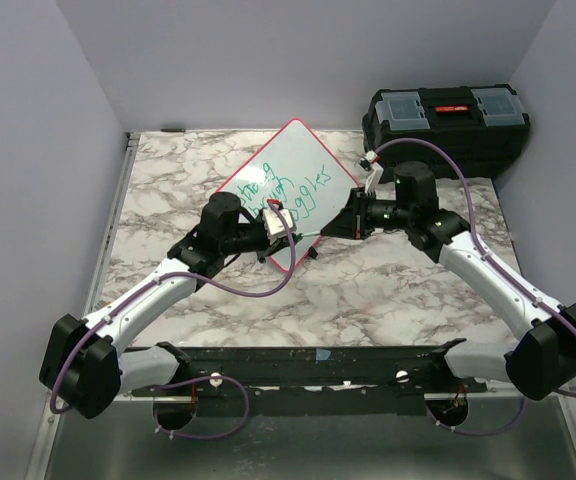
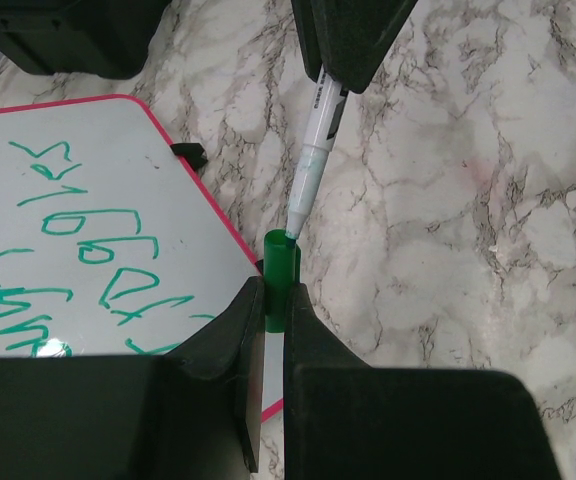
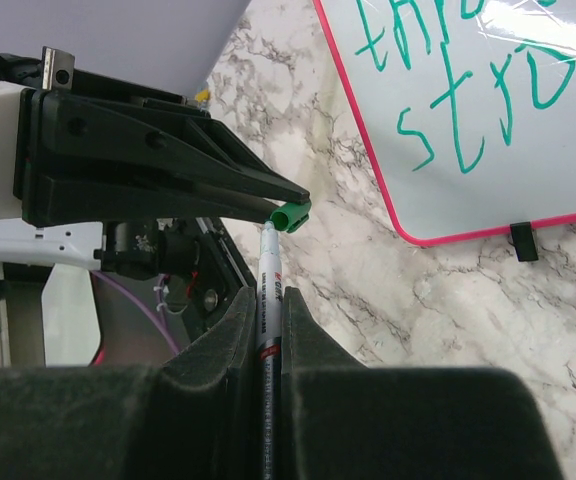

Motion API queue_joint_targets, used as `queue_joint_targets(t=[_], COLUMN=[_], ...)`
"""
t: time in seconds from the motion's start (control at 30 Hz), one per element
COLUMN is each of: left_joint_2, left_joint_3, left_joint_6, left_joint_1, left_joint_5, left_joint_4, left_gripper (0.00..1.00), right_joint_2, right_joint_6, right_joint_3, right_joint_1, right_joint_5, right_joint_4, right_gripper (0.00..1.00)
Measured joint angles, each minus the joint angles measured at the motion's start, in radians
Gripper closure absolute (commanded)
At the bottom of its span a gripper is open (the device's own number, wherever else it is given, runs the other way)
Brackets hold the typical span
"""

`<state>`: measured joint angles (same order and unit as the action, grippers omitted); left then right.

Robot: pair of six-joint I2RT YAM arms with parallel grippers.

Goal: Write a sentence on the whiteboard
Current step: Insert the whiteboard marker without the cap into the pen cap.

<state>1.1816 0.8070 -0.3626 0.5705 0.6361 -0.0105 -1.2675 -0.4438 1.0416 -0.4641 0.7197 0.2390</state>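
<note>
While the sentence (image 1: 288, 195) is sitting on the whiteboard (image 1: 303, 150) mid-bench (image 1: 388, 290), the left gripper (image 2: 276, 300) is clenching the green cap (image 2: 281, 255) and the right gripper (image 3: 268, 315) is grasping the marker (image 2: 320, 120), apparently recapping; next, the tip is likely needing a straight push inward.

Pink-framed whiteboard (image 1: 300, 148) lies flat, bearing green sentence (image 1: 288, 195).

A black toolbox (image 1: 446, 125) with a red latch (image 1: 455, 105) and clear-lidded compartments sits at the 1 o'clock corner of the marble-patterned table (image 1: 368, 290). Near the table's middle, a white marker (image 2: 313, 160) points toward 9 o'clock, its tip at the mouth of an upright green cap (image 2: 281, 275).
</note>
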Motion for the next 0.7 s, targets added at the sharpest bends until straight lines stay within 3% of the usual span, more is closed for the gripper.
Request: queue_joint_targets(t=[0.7], left_joint_2=[0.000], left_joint_3=[0.000], left_joint_6=[0.000], left_joint_1=[0.001], left_joint_5=[0.000], left_joint_4=[-0.010], left_gripper=[1.00], right_joint_2=[0.048], right_joint_6=[-0.003], right_joint_3=[0.012], right_joint_1=[-0.008], right_joint_5=[-0.069], right_joint_4=[0.012], right_gripper=[0.99])
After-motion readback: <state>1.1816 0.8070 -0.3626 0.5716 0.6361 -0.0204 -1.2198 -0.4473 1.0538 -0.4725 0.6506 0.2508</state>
